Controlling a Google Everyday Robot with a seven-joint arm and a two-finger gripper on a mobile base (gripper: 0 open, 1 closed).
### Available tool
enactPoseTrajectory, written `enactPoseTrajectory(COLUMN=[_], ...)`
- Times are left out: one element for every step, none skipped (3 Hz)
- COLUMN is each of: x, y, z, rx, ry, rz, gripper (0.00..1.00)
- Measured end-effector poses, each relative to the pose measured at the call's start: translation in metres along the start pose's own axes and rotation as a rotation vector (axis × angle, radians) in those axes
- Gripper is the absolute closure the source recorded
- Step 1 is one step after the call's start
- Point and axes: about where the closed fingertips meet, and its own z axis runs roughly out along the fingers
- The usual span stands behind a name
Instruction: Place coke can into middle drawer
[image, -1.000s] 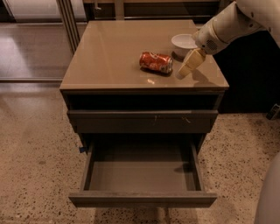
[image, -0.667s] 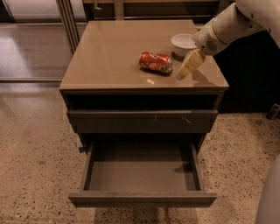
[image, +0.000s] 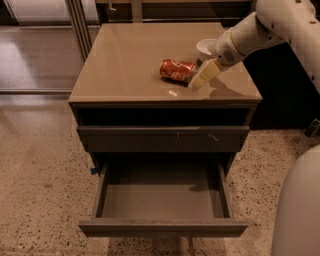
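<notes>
The coke can (image: 177, 70) lies on its side on the cabinet top (image: 130, 65), right of the middle. My gripper (image: 202, 76) hangs from the arm that comes in from the upper right. It sits just right of the can, low over the top and close to or touching the can's right end. The middle drawer (image: 162, 227) is pulled out below, and its flat grey inside (image: 160, 197) holds nothing.
A white bowl (image: 204, 46) stands behind the gripper, partly hidden by the arm. A shut drawer front (image: 162, 138) with small pale scratches sits above the open drawer. My robot's white body (image: 300, 210) fills the lower right. The floor is speckled.
My gripper has moved left toward the coke can and now sits right beside it. The can and the drawer have not moved.
</notes>
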Motion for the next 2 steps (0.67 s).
enactPoseTrajectory(x=[-0.018, -0.030], y=[-0.002, -0.003], z=[0.021, 0.035], rx=[-0.040, -0.068], ry=[-0.024, -0.035], rz=[-0.009, -0.013], gripper=[0.00, 0.00])
